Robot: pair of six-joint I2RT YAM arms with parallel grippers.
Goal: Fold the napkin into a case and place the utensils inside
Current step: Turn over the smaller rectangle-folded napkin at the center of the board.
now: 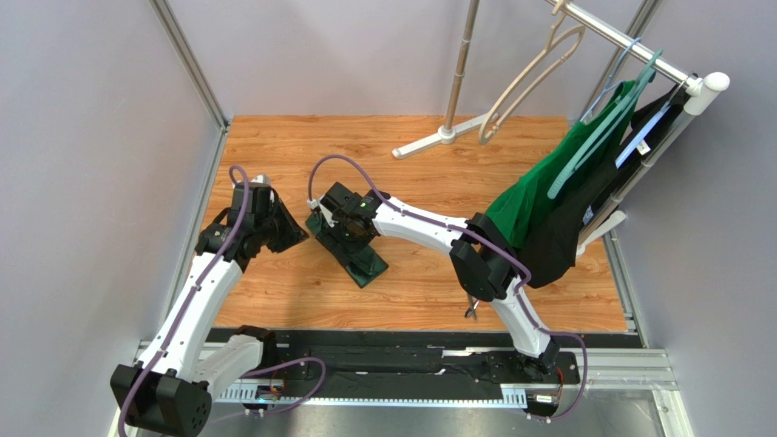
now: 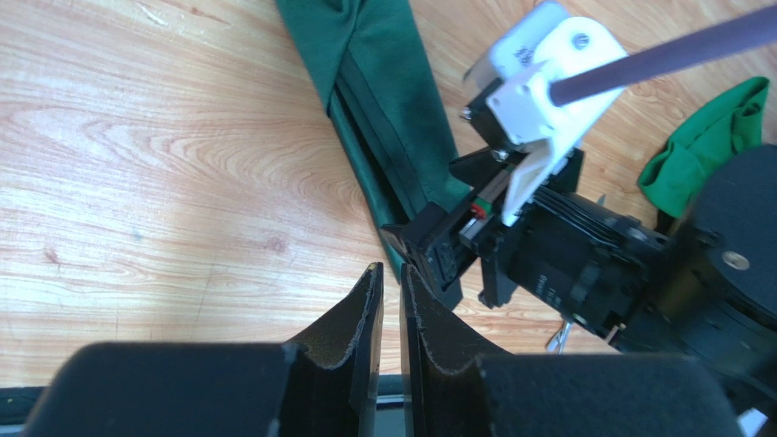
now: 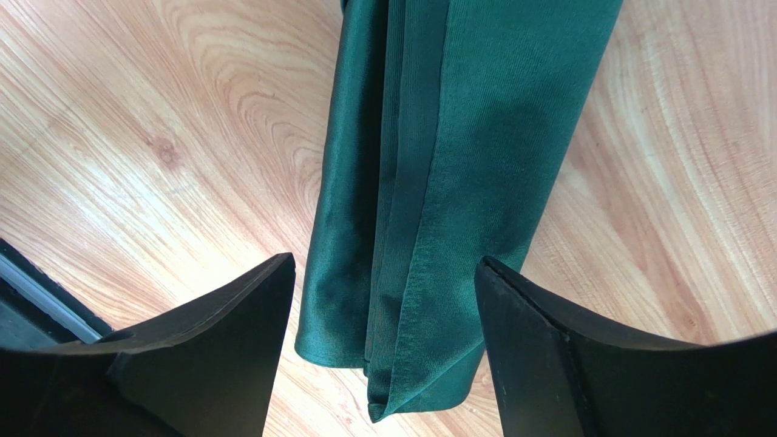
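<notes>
The dark green napkin lies on the wooden table, folded into a narrow strip that runs diagonally. My right gripper hovers over its near end. In the right wrist view this gripper is open, its fingers either side of the napkin's folded end without touching it. My left gripper sits just left of the strip. Its jaws are almost together with only a thin slit, nothing between them, beside the napkin. A slim silver utensil peeks out by the right arm's elbow, also visible as a utensil tip.
A clothes rack stands at the back right, holding a bright green garment, a black garment, a teal hanger and a beige hanger. Its base rests on the table's far side. Grey walls enclose the table.
</notes>
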